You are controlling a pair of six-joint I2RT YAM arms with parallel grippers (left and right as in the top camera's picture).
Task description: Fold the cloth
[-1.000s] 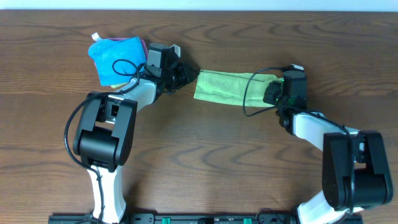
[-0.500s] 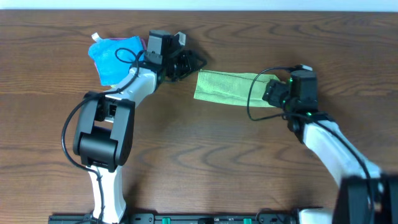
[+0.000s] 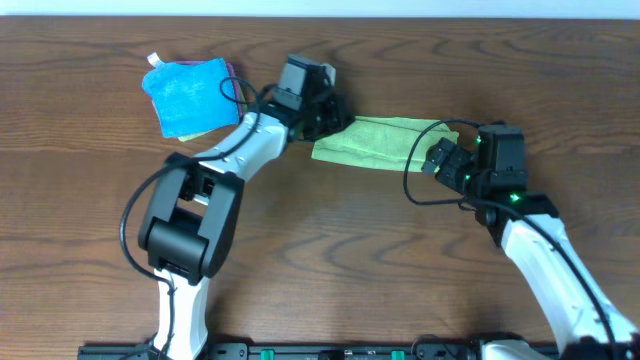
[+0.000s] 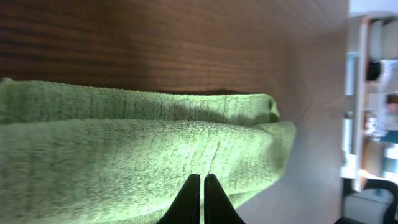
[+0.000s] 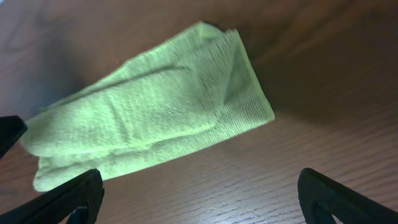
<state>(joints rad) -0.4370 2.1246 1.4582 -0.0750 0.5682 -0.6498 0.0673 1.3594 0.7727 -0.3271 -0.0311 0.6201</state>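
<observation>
**Arms at opposite ends of the cloth**

The left gripper point(image 3: 336, 112) has swung toward 3 o'clock to the left end of the cloth point(image 3: 385, 140), and its jaws have gone from parted to closed together. The right gripper point(image 3: 440, 160) has let go of the right end, spread wide and backed off toward 5 o'clock.

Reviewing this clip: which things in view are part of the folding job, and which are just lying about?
In the job:
- lime-green cloth, lying folded over in a strip
- left gripper, fingers shut at one end of it
- right gripper, fingers open, just off the other end

Lying about:
- blue terry cloth, at the far left of the table, untouched
</observation>
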